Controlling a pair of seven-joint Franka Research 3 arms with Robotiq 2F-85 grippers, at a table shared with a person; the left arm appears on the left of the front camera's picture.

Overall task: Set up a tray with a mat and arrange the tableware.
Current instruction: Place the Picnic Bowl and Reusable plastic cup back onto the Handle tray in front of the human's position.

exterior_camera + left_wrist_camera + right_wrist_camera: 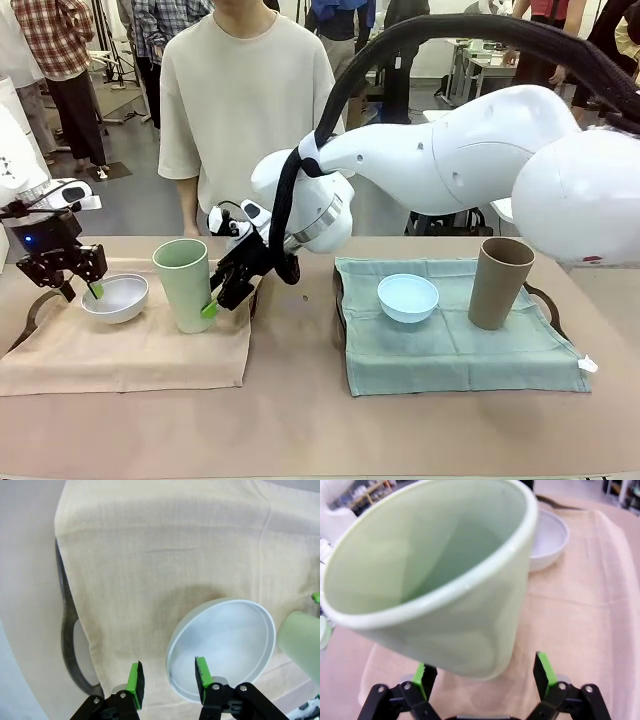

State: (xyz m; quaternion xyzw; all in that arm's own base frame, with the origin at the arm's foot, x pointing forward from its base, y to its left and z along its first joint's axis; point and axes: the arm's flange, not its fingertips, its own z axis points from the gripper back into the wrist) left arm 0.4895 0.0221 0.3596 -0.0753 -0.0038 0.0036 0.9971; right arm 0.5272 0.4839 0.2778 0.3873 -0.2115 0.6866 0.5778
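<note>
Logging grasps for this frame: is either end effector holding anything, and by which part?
Nothing is held. The right end effector stands open around the pale green tumbler's base; the left end effector straddles the white bowl's rim, open.

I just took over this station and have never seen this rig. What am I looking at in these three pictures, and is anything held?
Two white robot arms work at a table. The front picture looks across it at a person standing opposite. The other two come from cameras on each wrist.

The left pincer is open, straddling the rim of the white bowl on a beige mat. The right pincer is open beside the pale green tumbler, gripping nothing.

On the green mat sit the light blue bowl and the brown tumbler.
</note>
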